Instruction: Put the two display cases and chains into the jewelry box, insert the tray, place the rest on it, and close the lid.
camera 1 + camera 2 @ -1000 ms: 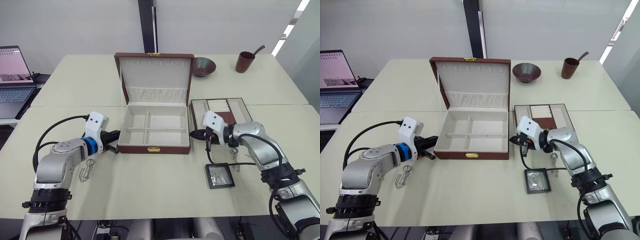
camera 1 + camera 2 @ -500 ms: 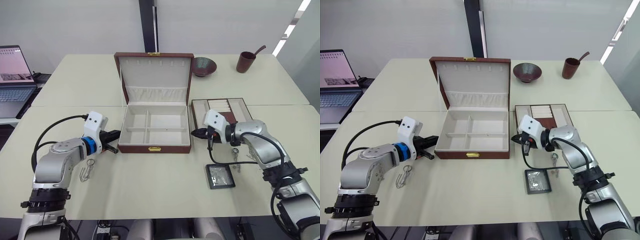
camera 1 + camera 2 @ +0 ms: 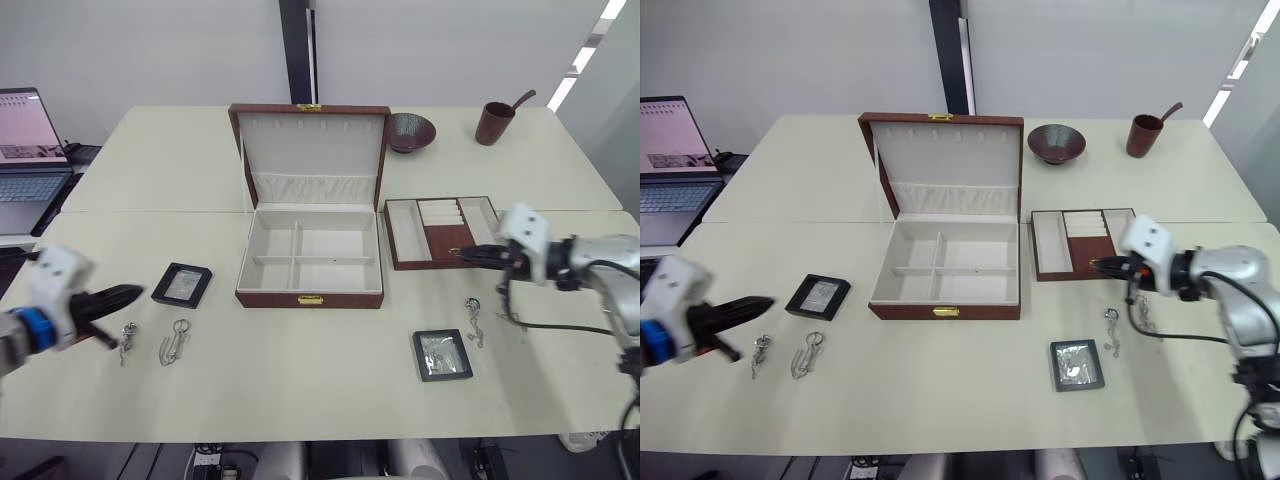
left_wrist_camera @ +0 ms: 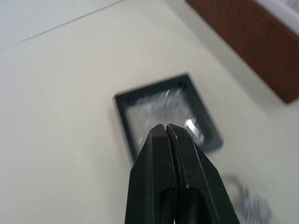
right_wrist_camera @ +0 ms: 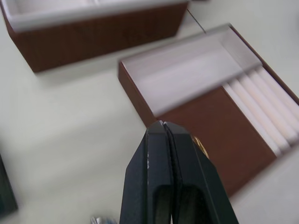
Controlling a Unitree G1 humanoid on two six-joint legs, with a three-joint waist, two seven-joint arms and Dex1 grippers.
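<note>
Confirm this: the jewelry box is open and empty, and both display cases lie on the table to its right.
Not quite. The jewelry box is open and empty, but only one display case lies to its right; the other display case lies on its left, as the left eye view shows.

A cream table (image 3: pixel 300 390) carries everything. At its far edge, a dark round bowl (image 3: pixel 410 131) sits just right of centre, and further right stands a brown cup (image 3: pixel 491 123) with a handle or spoon sticking out of it (which one, I cannot tell). Off the table's left side an open laptop (image 3: pixel 27 145) rests on a separate surface.
</note>
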